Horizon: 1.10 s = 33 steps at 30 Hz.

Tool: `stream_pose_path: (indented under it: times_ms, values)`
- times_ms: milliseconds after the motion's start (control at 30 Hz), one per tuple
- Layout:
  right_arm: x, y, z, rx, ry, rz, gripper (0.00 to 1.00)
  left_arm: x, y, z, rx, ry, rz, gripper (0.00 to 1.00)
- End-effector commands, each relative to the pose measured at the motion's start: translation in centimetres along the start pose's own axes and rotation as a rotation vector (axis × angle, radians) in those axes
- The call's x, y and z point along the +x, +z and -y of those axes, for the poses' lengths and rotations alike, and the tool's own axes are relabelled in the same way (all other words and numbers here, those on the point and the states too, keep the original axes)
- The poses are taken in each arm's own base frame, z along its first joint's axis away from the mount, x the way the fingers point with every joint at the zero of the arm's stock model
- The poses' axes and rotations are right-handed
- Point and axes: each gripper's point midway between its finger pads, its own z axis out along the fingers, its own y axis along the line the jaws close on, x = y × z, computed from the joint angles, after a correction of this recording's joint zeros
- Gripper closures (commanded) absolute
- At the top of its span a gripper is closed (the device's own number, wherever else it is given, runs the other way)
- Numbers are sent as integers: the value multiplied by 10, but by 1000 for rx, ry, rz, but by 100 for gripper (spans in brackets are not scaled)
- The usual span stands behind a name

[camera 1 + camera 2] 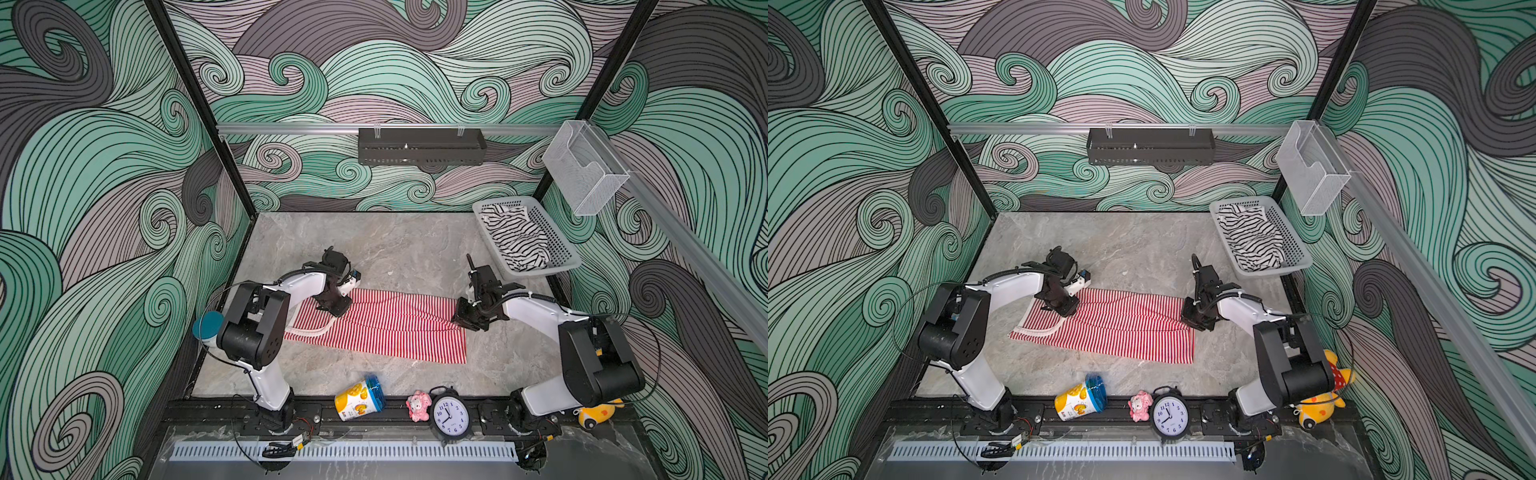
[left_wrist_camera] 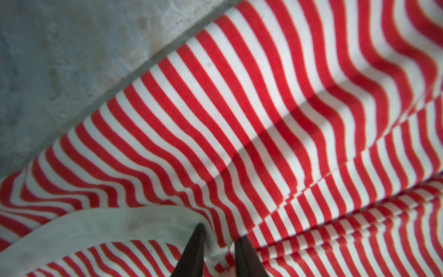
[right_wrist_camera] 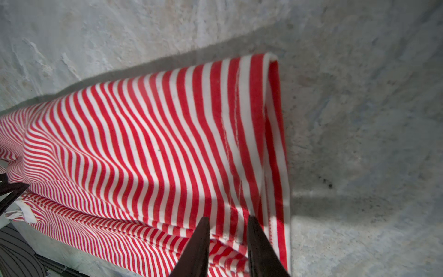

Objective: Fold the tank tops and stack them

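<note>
Both top views bright, sharp, wide-angle bending at edges. Left wrist view soft, probably too close to focus. Right wrist: red-and-white tank top (image 3: pixel 167 144) throws dark shadow on tabletop (image 3: pixel 359 96).

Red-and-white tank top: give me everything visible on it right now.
The red-and-white tank top is soft knit, thin stripes, cream trim at the left arm's end. It lies lengthwise across the grey table, rumpled, with creases running along it. The left gripper pinches cloth beside the trim; the right gripper is part open astride the stitched hem end, which lies on the table. Nothing else touches it.
</note>
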Motion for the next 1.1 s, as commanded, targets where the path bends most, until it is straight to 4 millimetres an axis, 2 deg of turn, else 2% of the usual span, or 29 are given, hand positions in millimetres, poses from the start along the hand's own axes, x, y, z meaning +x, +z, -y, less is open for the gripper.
stream_pose_path:
  times_ms: [0,200,533,667,733,900,1067]
  values:
    - [5,-1,7,36,13,-8,71,4,3,3,1,18,-18,78]
    - [8,-6,8,36,14,-1,70,5,1,3,-5,17,-12,83]
    - [11,-1,14,58,33,-11,71,4,-4,2,-17,16,0,88]
    - [10,0,12,40,37,-8,71,3,-12,-1,-39,18,26,97]
    - [8,2,6,14,43,-7,72,3,-16,0,-46,18,38,98]
    - [6,5,1,-7,49,-15,80,3,-22,-2,-61,18,52,98]
    - [3,1,-5,-32,44,-7,97,6,-26,-2,-72,24,55,98]
